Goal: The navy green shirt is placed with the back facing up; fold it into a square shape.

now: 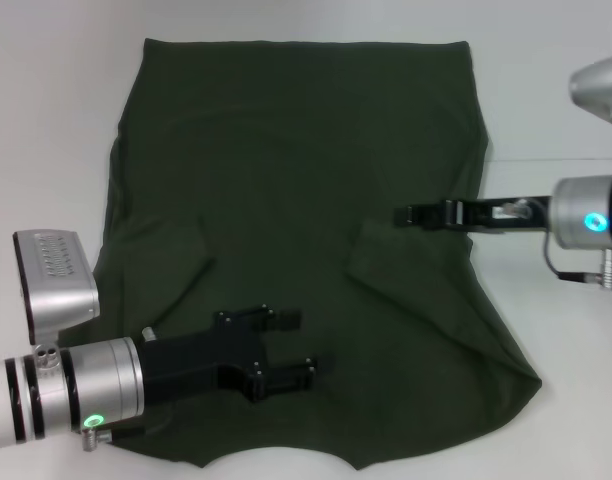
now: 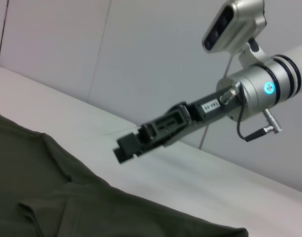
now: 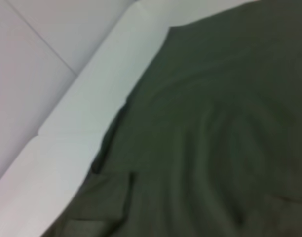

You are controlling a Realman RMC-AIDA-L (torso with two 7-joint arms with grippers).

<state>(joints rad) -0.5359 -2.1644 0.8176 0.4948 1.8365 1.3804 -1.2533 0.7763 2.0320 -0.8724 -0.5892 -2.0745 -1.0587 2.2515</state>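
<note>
Head view: the navy green shirt [image 1: 296, 230] is lying flat on the white table [image 1: 46, 120], its long axis running from the far edge toward the near edge, both sleeves already folded inward over the body. The left gripper [image 1: 291, 345] is hovering over the shirt's near left part, its fingers spread apart and holding nothing, the cloth directly beneath it. The right gripper [image 1: 406, 215] is reaching in from the right edge over the folded right sleeve; whether it is open cannot be told. The left arm is looking nearer the collar end. Left wrist view: the right gripper [image 2: 122, 149] is hanging above the shirt [image 2: 52, 197], apart from it. Right wrist view: the shirt [image 3: 215, 123] is filling the frame beside the table's [image 3: 87, 94] edge.
</note>
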